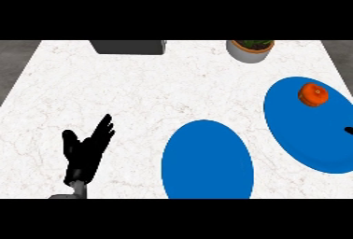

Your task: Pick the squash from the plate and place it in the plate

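the left hand rests open, fingers up. only a dark tip of the right hand shows, its state unclear. beyond that tip the round orange squash sits on the far blue plate; the near blue plate waits, so the pick isn't begun.

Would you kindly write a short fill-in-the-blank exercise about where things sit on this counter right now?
1. The orange squash lies on the blue plate at the view's ____ side.
2. The nearer plate carries ____.
3. The left hand rests with its fingers ____.
4. The potted plant stands at the counter's ____ edge.

Missing words: right; nothing; open; far
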You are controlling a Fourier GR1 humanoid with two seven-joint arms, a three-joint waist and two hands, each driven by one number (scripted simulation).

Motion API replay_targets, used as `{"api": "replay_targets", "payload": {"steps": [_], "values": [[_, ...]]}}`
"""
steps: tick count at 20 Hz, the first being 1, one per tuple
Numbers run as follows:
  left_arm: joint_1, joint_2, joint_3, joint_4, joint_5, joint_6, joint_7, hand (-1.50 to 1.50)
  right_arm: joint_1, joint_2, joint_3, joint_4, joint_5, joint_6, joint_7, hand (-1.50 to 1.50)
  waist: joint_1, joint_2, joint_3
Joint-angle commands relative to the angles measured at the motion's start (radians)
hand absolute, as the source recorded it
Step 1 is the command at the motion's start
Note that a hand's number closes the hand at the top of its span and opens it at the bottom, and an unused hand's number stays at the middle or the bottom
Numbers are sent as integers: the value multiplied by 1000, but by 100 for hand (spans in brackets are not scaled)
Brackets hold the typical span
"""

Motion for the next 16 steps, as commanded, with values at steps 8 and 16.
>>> {"api": "replay_targets", "payload": {"steps": [8, 16], "values": [[31, 3, -1, -53, -14, 5, 24, 0, 228, -97, 56, 9, 20, 265, -190, -150, -6, -4, -1], [25, -30, -1, 36, -21, -10, -74, 0, 352, -32, 116, -76, 39, 172, -241, -150, -11, -6, -2]]}}
